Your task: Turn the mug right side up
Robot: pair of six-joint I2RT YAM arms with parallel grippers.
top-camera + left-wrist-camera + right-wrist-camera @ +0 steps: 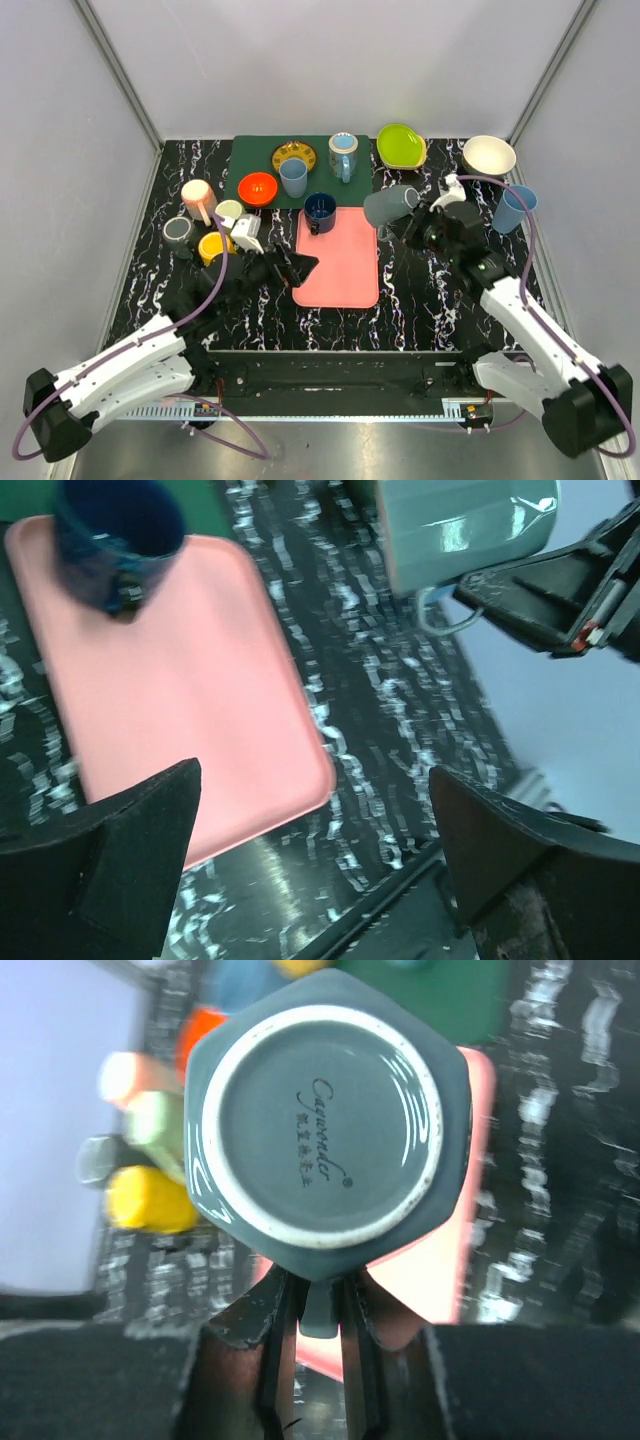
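The grey mug [390, 205] hangs in the air over the right edge of the pink tray [345, 275], lying roughly on its side. My right gripper [418, 220] is shut on its handle. In the right wrist view the mug's base [325, 1125] faces the camera and the handle sits pinched between the fingers of the gripper [318, 1310]. My left gripper [300, 268] is open and empty at the tray's near-left edge. In the left wrist view, this gripper [315, 850] hovers over the tray's corner, and the grey mug [465, 525] shows at top right.
A dark blue mug [319, 210] stands upright on the tray's far-left corner. A green mat [250, 160] behind holds an orange bowl, a blue cup, a yellow plate and a mug. Several cups cluster at left [205, 225]. A green bowl [400, 145], white bowl [488, 155] and blue cup [513, 208] sit at right.
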